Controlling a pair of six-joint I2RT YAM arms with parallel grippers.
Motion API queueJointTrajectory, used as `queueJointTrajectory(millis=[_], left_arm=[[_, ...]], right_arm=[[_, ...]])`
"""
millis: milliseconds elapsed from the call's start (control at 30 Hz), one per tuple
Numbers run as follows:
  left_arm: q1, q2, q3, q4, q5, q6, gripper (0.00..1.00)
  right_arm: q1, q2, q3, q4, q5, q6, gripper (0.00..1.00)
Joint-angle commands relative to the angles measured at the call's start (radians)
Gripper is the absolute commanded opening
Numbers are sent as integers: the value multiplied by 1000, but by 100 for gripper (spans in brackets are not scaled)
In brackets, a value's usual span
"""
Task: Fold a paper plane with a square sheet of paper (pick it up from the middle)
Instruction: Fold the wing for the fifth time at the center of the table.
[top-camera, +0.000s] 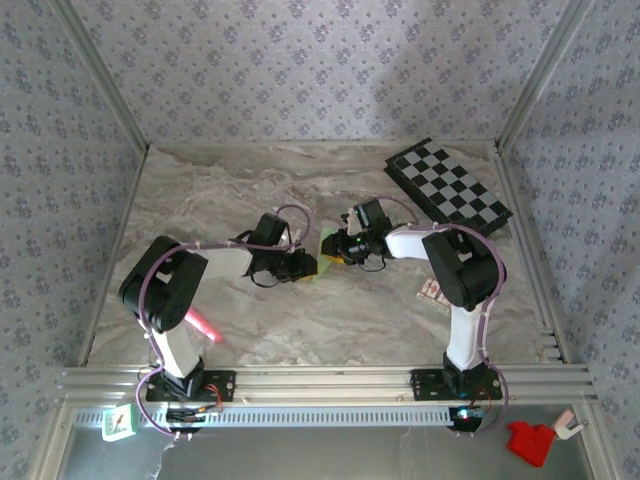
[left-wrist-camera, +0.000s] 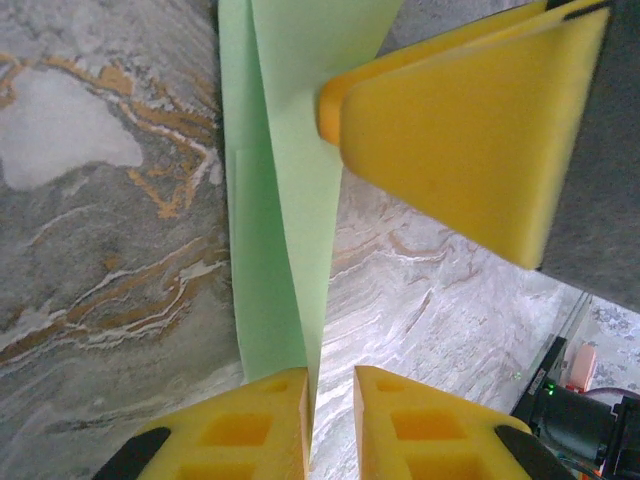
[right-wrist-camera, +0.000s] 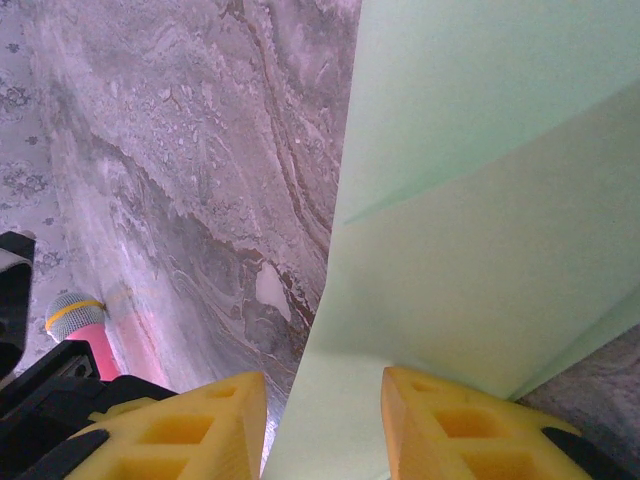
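Observation:
The pale green paper (top-camera: 327, 241), folded into a narrow pointed shape with a centre crease, lies on the marble table (top-camera: 230, 190) between the two arms. In the left wrist view the paper (left-wrist-camera: 285, 200) tapers down into the slim gap of my left gripper (left-wrist-camera: 332, 385). It rests against the left pad, and table shows beside the other pad. My right gripper (right-wrist-camera: 325, 385) stands open, with the paper (right-wrist-camera: 480, 200) running between its yellow fingers. Those fingers (left-wrist-camera: 470, 140) sit on the paper's far end. In the top view the left gripper (top-camera: 305, 266) and right gripper (top-camera: 342, 248) nearly meet.
A black-and-grey chequered board (top-camera: 450, 185) lies at the back right. A pink toy microphone lies beside the left arm's base and also appears in the right wrist view. A small card (top-camera: 432, 292) lies near the right arm.

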Motion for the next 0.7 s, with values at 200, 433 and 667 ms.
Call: queueJointTrajectory(millis=[200,433,667], left_arm=[[-5,23,4,-44,14,5,10],[-8,51,13,-56,9,13,8],[-16,69,28,-83,2,20,10]], right_arm=[[9,25,21,-56,27,-23,37],[9,25,14,-42,24,-15,37],[9,30,18,-71,38,-15,36]])
